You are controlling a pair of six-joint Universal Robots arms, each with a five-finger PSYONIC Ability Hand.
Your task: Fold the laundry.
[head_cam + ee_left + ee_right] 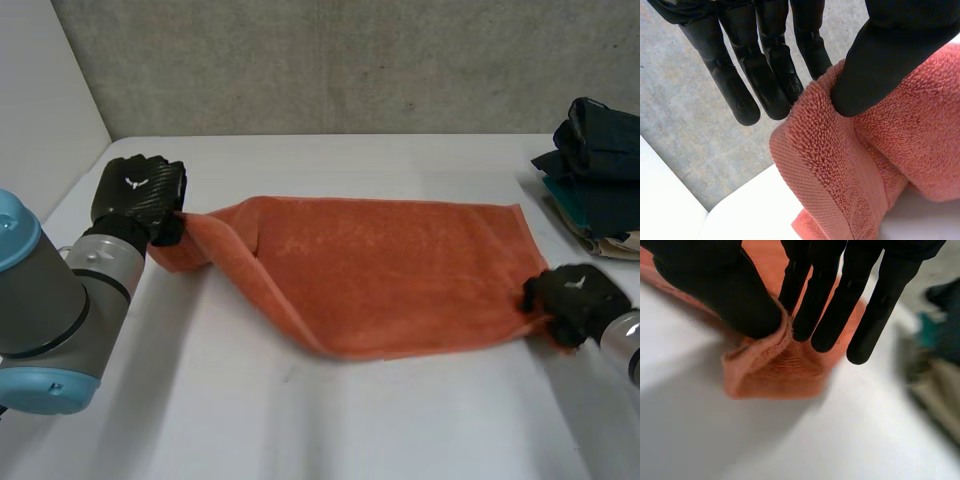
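Orange towel [380,270] is lying spread across the middle of the white table [300,420], long side running left to right. Its left end is rising off the surface and twisting into a loose fold. Left hand [135,195] is holding that left end up, its thumb [875,65] pressing the terry edge against near-straight fingers [765,75], so it is pinching the cloth. Right hand [575,295] is sitting low at the towel's near right corner, thumb and fingers closing on a bunched bit of that corner, pinching it too. A pile [595,175] of folded dark blue, teal and beige clothes is sitting at the table's far right, beyond the right hand and apart from the towel. Grey concrete wall [330,60] is running behind the table. A white panel [40,90] is standing at the left.
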